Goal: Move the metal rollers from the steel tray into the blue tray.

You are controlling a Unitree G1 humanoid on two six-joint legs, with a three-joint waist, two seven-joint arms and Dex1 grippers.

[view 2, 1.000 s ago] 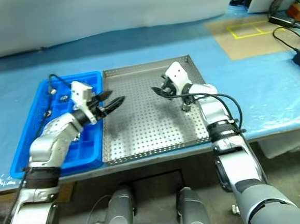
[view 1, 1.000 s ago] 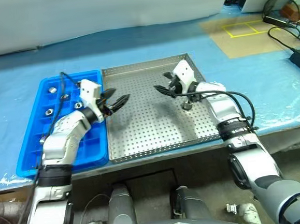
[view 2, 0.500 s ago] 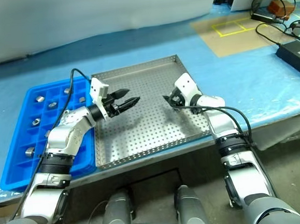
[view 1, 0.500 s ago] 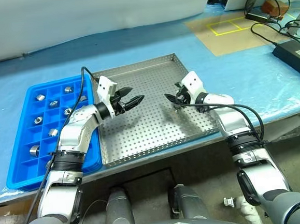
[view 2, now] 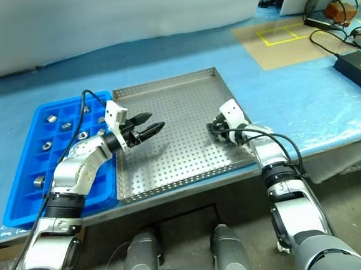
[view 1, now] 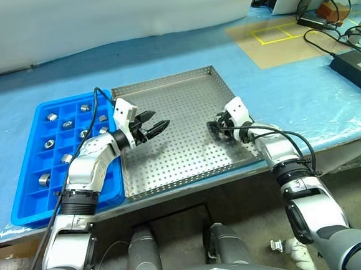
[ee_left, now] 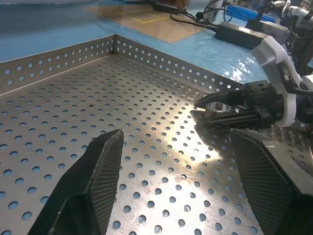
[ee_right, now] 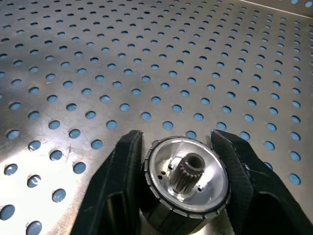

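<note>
**Right jaws clamped on one roller in the steel tray**

One metal roller [ee_right: 188, 183] stands on the perforated floor of the steel tray [view 1: 167, 120], near its right rim. The right gripper [view 1: 220, 129] has its jaws clamped on this roller, one black finger [ee_right: 124, 176] on each side; the roller's top face with a small toothed hub is visible between them.

The other metal rollers [view 1: 67, 124] lie in the blue tray [view 1: 29, 203], each in its own square compartment, mostly in the far and left cells. The blue tray sits just beside the steel tray, on its left, both on the table [view 1: 302, 94] covered in blue.

The left gripper [view 1: 158, 125] hovers over the left part of the steel tray, its jaws apart and holding nothing.
</note>
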